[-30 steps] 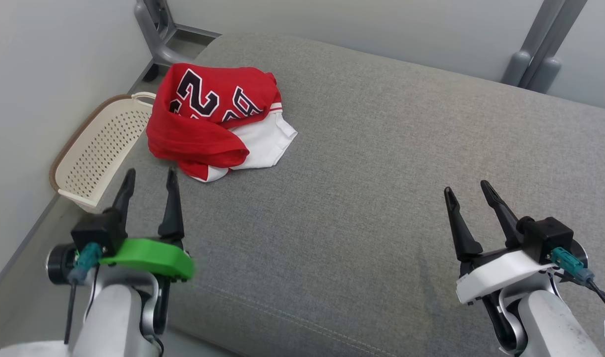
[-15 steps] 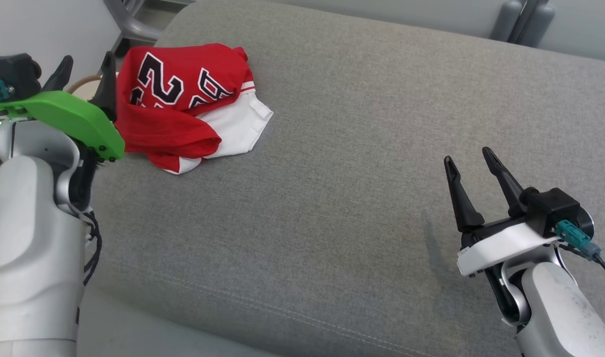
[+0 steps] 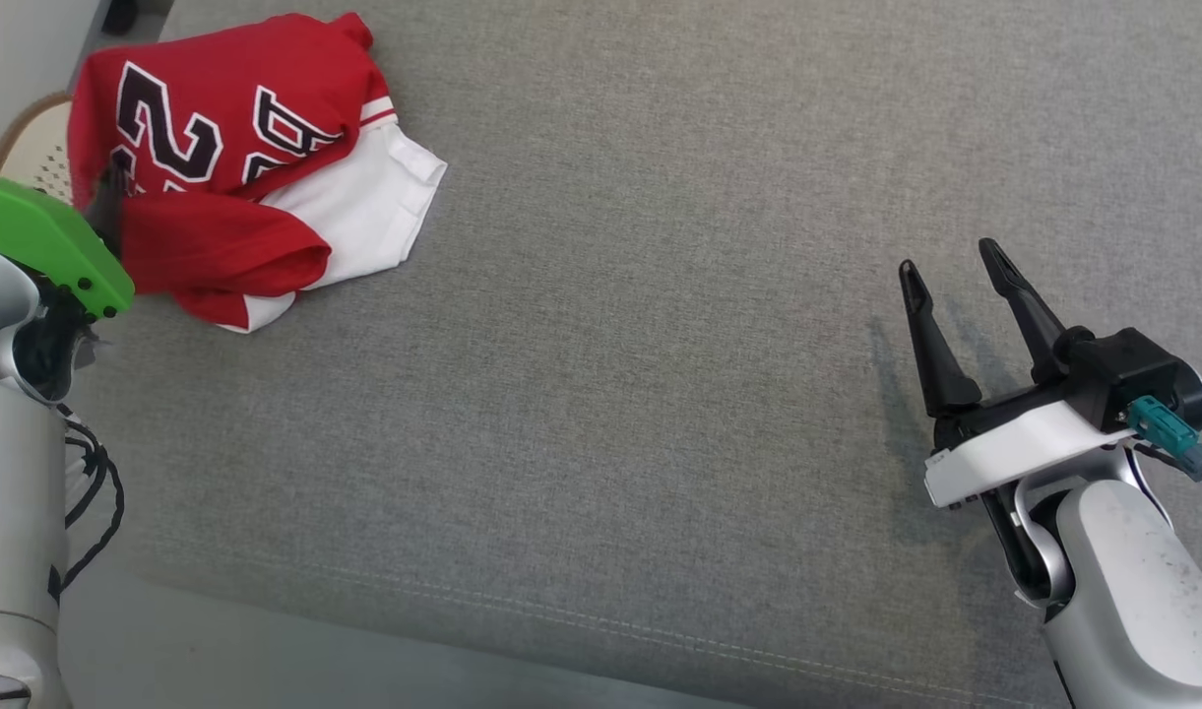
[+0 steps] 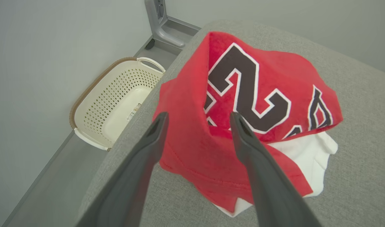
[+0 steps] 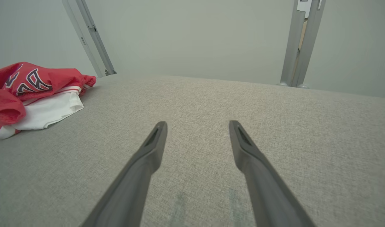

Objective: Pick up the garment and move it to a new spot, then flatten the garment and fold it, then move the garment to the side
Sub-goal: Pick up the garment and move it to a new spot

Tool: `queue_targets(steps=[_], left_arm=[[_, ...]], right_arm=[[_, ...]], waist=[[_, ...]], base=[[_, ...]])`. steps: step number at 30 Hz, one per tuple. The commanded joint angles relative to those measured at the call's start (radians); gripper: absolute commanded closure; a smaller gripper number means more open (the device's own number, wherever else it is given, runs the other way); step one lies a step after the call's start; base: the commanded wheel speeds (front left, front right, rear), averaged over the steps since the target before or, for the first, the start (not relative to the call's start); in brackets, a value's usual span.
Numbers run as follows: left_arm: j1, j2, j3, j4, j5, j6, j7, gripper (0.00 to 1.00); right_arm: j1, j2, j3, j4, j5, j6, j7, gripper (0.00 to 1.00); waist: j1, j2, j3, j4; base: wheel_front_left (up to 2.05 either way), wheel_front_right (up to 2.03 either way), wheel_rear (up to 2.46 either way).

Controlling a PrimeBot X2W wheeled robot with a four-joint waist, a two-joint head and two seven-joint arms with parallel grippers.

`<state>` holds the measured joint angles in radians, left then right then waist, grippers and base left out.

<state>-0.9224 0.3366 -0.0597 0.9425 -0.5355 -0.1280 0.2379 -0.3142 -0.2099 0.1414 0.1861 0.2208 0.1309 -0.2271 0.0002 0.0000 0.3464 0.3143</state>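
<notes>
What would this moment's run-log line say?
stage: pre-grasp | left gripper: open, poised at crumpled red-and-white garment, nothing held | right gripper: open, idle above grey cushion | basket: beside cushion

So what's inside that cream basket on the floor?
Inside the basket I see its pale bottom with a small sticker. The grey cushion covers the basket's side nearest it.

Grey woven upholstered cushion [image 3: 660, 345] with a stitched seam [image 3: 561, 617] along its near edge. Plain pale grey walls [image 5: 192, 37] behind; grey metal frame posts [image 5: 298, 44] at the corners. Cream perforated basket [image 4: 116, 97] stands on the grey floor [image 4: 47, 189] beside the cushion.
</notes>
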Motion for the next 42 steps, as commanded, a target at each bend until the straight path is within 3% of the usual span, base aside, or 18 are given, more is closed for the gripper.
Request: queue_targets(steps=[1, 4, 5, 7, 16, 21, 27, 33, 42], left_arm=[[-0.022, 0.005, -0.004, 0.012, -0.009, -0.003, 0.004, 0.0], [-0.03, 0.014, -0.017, 0.057, -0.026, -0.003, 0.026, 0.0], [-0.032, 0.017, -0.02, 0.071, -0.031, -0.003, 0.032, 0.24], [-0.042, 0.022, -0.022, 0.097, -0.04, -0.003, 0.037, 1.0], [-0.117, 0.071, -0.044, 0.125, 0.021, 0.042, -0.142, 1.0], [-0.192, 0.095, -0.077, 0.07, 0.073, 0.055, -0.258, 1.0], [-0.26, 0.08, -0.133, -0.067, 0.135, 0.067, -0.355, 1.0], [-0.215, 0.052, -0.185, -0.259, 0.168, 0.079, -0.375, 1.0], [-0.047, 0.008, -0.269, -0.61, 0.19, 0.112, -0.292, 1.0]], right_arm=[[-0.013, -0.007, -0.003, -0.005, -0.006, 0.0, 0.0, 0.0], [-0.019, -0.009, -0.002, -0.007, -0.007, 0.0, 0.0, 0.0], [-0.021, -0.009, 0.0, -0.008, -0.008, 0.0, 0.001, 0.0], [-0.025, -0.009, 0.004, -0.01, -0.01, 0.0, 0.003, 0.0], [-0.009, -0.017, -0.014, -0.003, -0.008, 0.0, -0.001, 0.0], [0.007, -0.005, -0.027, 0.0, -0.012, 0.0, -0.006, 0.0], [0.033, 0.026, -0.042, 0.006, -0.013, 0.0, -0.018, 0.0], [0.065, 0.056, -0.05, -0.006, -0.012, 0.0, -0.027, 0.0], [0.096, 0.094, -0.05, -0.027, -0.005, 0.0, -0.034, 0.0]], waist=[[-0.0002, 0.0, 0.034, -0.029], [-0.0002, 0.0, 0.041, -0.033], [-0.0002, 0.0, 0.043, -0.034], [-0.0002, 0.0, 0.048, -0.038], [-0.0002, 0.0, 0.028, -0.034], [-0.0002, 0.0, -0.017, -0.024], [-0.0002, 0.0, -0.097, -0.031], [-0.0002, 0.0, -0.153, -0.065], [-0.0002, 0.0, -0.184, -0.164]], base=[[0.0, 0.0, 0.0], [0.0, 0.0, 0.0], [0.0, 0.0, 0.0], [0.0, 0.0, 0.0], [0.0, 0.0, 0.0], [0.0, 0.0, 0.0], [0.0, 0.0, 0.0], [0.0, 0.0, 0.0], [0.0, 0.0, 0.0]])
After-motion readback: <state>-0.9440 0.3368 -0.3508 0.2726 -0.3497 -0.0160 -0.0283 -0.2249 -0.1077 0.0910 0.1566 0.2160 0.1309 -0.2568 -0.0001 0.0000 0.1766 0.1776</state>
